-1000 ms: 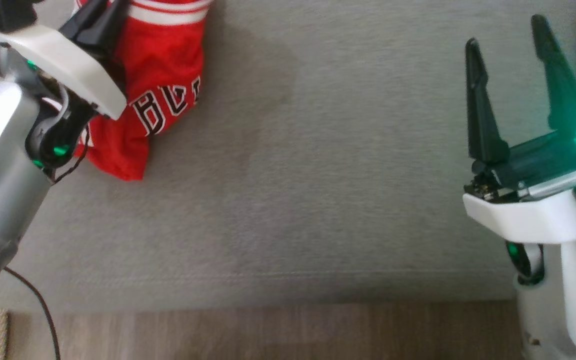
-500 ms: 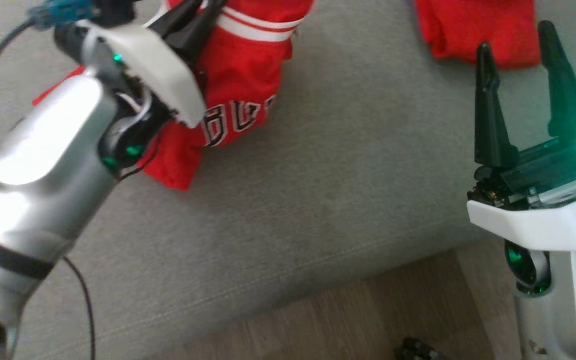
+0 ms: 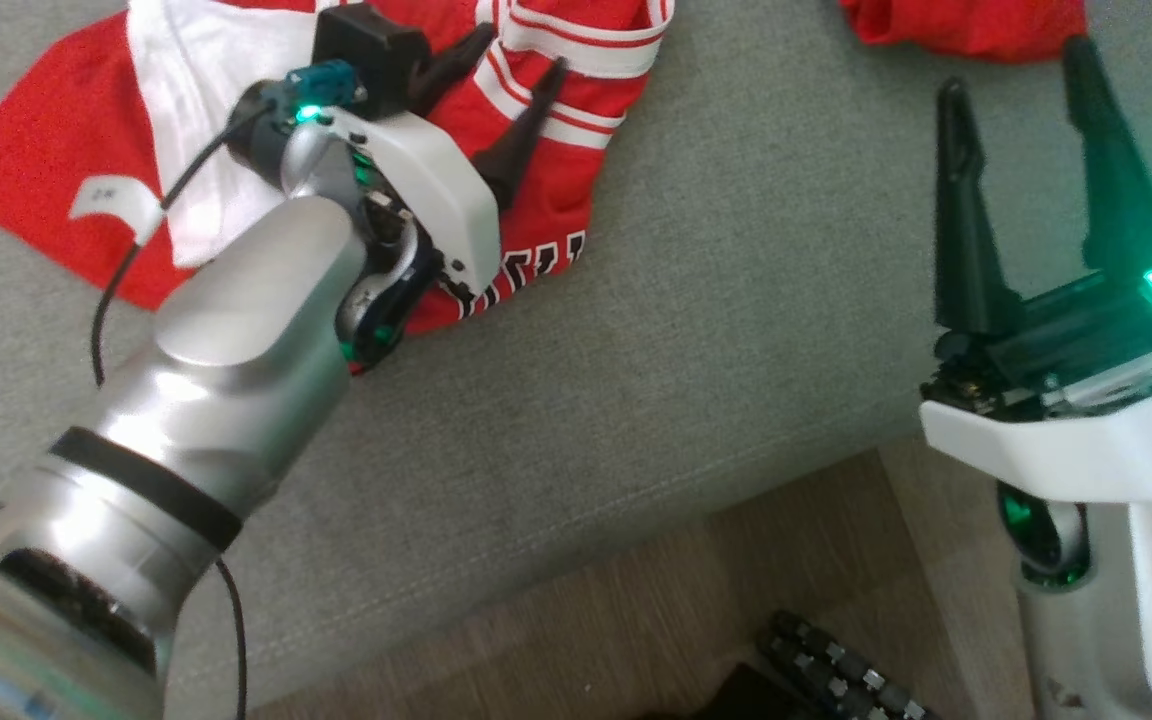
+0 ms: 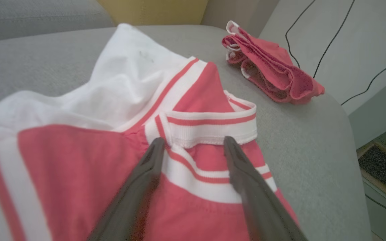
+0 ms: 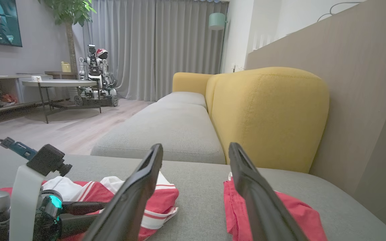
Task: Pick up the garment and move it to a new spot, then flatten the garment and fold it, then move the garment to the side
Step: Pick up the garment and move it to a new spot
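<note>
**Jersey (image 3: pixel 26 170) Lay Under the Spread Left Gripper (image 3: pixel 521 50)**

There were two garments, two grippers and one sofa (image 3: pixel 736 250). The jersey, red cloth with white panels and striped ribbed bands, lay rumpled directly beneath the left gripper, whose dark fingers stood wide apart over a striped hem and clasped nothing. A second garment (image 4: pixel 273 77), a small folded red bundle with white trim, sat just past the right gripper (image 3: pixel 1014 68), which hung wide and empty. The sofa was coarse grey weave, with a rounded yellow backrest (image 5: pixel 266 113).

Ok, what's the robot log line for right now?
left gripper: open, over red-and-white garment | right gripper: open, empty | red-and-white garment: lying on grey sofa
</note>
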Controlling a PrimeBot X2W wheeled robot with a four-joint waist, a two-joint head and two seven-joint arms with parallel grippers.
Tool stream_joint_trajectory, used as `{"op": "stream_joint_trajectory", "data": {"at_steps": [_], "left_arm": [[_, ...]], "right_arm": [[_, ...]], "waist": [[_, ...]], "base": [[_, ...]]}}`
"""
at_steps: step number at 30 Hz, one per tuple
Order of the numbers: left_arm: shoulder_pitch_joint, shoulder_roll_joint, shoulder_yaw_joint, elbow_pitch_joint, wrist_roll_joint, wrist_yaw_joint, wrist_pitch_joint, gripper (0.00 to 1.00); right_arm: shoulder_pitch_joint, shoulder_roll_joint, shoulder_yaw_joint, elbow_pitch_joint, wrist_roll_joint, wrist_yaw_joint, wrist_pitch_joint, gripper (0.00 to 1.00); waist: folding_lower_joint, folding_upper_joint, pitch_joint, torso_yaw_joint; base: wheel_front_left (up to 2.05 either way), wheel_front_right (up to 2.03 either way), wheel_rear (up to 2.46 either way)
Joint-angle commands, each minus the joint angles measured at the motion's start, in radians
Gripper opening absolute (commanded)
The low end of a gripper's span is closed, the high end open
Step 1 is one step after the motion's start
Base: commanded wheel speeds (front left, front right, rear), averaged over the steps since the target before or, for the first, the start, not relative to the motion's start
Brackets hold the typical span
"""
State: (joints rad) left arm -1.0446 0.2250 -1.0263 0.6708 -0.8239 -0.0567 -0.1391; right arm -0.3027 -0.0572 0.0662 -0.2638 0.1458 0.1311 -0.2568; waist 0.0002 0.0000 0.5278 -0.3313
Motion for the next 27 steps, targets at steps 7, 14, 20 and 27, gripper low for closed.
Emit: {"op": "stream_joint_trajectory", "data": {"at_steps": [7, 14, 20, 27], "left_arm": [[0.048, -0.037, 0.070, -0.029, 0.026, 0.052, -0.115, 1.00], [0.293, 0.010, 0.285, -0.269, 0.155, 0.174, -0.122, 1.00], [0.543, 0.004, 0.459, -0.460, 0.277, 0.196, -0.122, 1.00], [0.832, -0.057, 0.648, -0.640, 0.449, 0.166, -0.123, 1.00]], "right_arm": [[0.023, 0.007, 0.047, 0.038, -0.031, 0.000, -0.005, 1.00], [0.066, 0.007, 0.053, 0.134, -0.042, 0.000, -0.005, 1.00], [0.103, 0.007, 0.043, 0.203, -0.048, 0.000, -0.005, 1.00], [0.169, 0.007, 0.026, 0.266, -0.051, 0.000, -0.005, 1.00]], "waist": [[-0.0002, 0.0000, -0.140, 0.116], [-0.0002, 0.0000, -0.262, 0.239], [-0.0002, 0.0000, -0.337, 0.312], [-0.0002, 0.0000, -0.440, 0.368]], "base": [[0.00, 0.00, 0.00], [0.00, 0.00, 0.00], [0.00, 0.00, 0.00], [0.00, 0.00, 0.00]]}}
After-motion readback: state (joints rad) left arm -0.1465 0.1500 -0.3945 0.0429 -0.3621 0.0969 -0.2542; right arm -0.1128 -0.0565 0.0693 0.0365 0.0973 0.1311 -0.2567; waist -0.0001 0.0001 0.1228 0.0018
